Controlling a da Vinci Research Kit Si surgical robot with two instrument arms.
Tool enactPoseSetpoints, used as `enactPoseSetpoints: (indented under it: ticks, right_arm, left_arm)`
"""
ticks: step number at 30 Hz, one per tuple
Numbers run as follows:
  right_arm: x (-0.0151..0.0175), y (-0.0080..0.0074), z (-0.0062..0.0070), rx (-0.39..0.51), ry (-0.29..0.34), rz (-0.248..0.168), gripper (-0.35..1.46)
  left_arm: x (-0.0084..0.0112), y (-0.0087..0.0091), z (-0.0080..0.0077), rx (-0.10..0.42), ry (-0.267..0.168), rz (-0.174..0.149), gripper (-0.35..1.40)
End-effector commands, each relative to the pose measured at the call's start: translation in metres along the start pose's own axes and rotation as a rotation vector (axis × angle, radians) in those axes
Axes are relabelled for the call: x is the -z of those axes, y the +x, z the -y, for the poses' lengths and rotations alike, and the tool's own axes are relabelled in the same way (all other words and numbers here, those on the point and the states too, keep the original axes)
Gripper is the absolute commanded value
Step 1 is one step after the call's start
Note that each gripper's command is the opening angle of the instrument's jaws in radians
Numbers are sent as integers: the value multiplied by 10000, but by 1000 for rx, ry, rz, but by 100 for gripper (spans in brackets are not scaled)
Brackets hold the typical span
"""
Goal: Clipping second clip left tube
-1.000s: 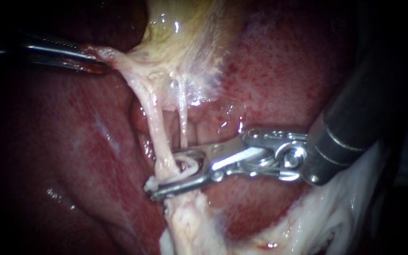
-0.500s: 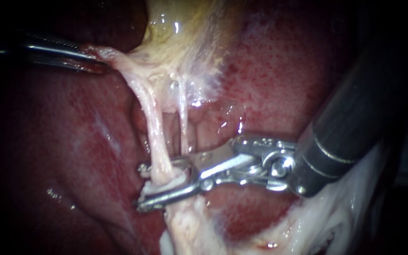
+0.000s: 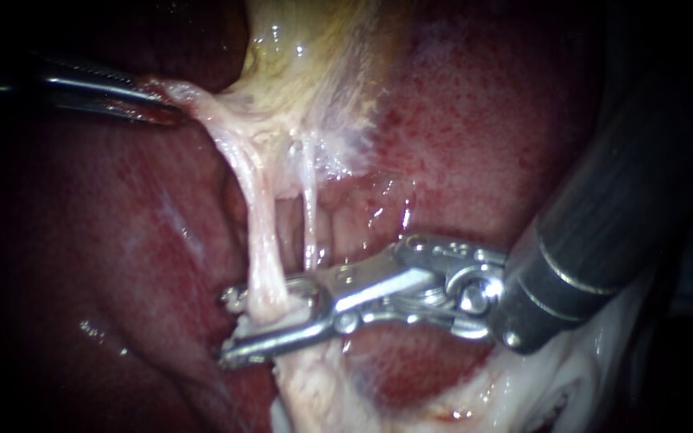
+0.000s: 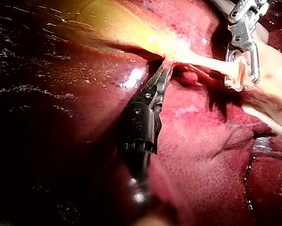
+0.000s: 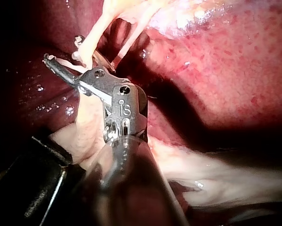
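In the endoscope view the pale left tube [image 3: 260, 240] runs down from the yellowish gallbladder [image 3: 314, 64], with the thinner right tube [image 3: 309, 216] beside it. My right instrument [image 3: 234, 326] comes in from the right. Its jaws are open and straddle the left tube low down, their tips past it, with a bit of white showing between them. The right wrist view shows the same jaws [image 5: 65, 59] around the tube [image 5: 87, 47]. My left instrument [image 3: 162, 103] is shut on the gallbladder's edge at upper left and holds it taut, as the left wrist view [image 4: 163, 75] also shows.
Red liver [image 3: 483, 120] surrounds the tubes on both sides. Whitish fatty tissue [image 3: 539, 377] lies under the right instrument's dark shaft [image 3: 603, 216]. In the left wrist view the right instrument [image 4: 242, 42] sits ahead of my left jaws.
The right instrument has slid leftward across the left tube, so its jaw tips now reach beyond the tube. The left instrument has held still.
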Motion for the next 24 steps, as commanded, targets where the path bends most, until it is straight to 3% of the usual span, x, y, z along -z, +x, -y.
enactPoseSetpoints:
  ticks: [1, 8, 14, 24]
  right_arm:
    - [1, 0, 1, -9, -1, 0, 23]
    - [6, 3, 3, -41, 13, 7, -35]
    - [8, 2, 4, -75, -6, 41, -35]
    - [8, 1, 3, -74, 0, 45, -35]
  left_arm:
    - [0, 0, 0, 0, 0, 0, -35]
    - [0, 0, 0, 0, 0, 0, -35]
    - [-1, 1, 0, 1, 1, 0, -35]
    - [-2, 2, 0, 1, 1, 0, -35]
